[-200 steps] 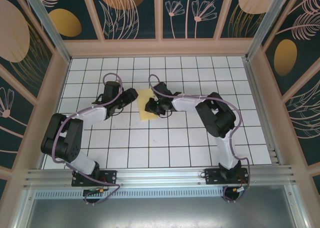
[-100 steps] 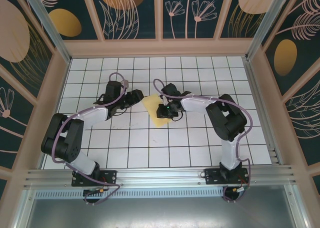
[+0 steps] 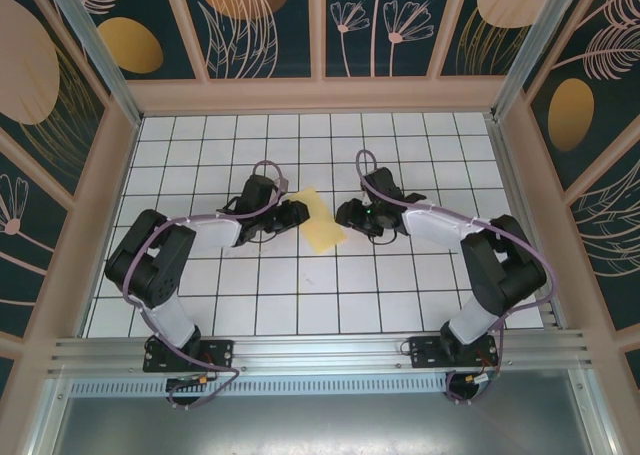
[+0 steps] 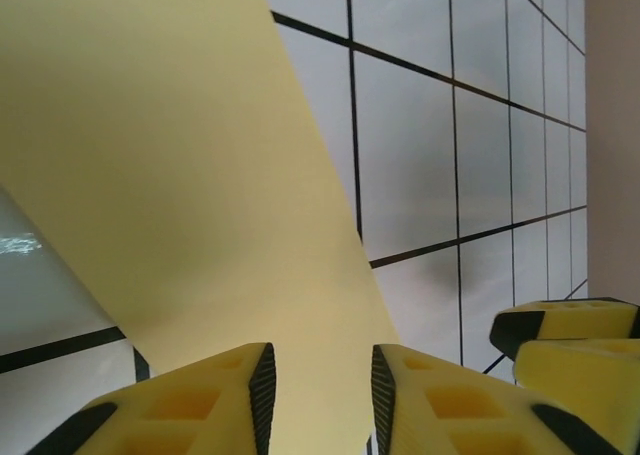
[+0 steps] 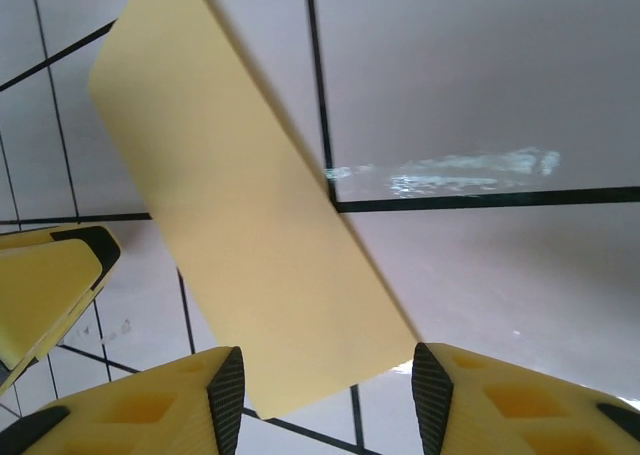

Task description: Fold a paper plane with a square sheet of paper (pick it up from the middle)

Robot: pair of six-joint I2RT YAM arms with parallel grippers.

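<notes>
The pale yellow sheet of paper (image 3: 322, 222) lies slanted mid-table as an oblong strip about one tile wide. My left gripper (image 3: 300, 211) is at its left edge. In the left wrist view the paper (image 4: 200, 175) runs down between the left gripper (image 4: 320, 360) fingers, and a narrow gap still shows between the pads. My right gripper (image 3: 343, 215) stands just right of the strip. It is half open in the right wrist view, where the paper's (image 5: 250, 245) near end, slightly lifted and casting a shadow, lies between the right gripper (image 5: 327, 360) fingertips without touching them.
The white grid-tiled table (image 3: 400, 275) is walled by pink wooden frames (image 3: 320, 95). The two grippers face each other closely: the right fingers (image 4: 570, 325) show in the left wrist view, and a left finger (image 5: 50, 285) shows in the right wrist view.
The right gripper let go of the paper, opened and drew back to the right. The left gripper moved right onto the paper's left edge and narrowed its jaws. The paper shifted right.
</notes>
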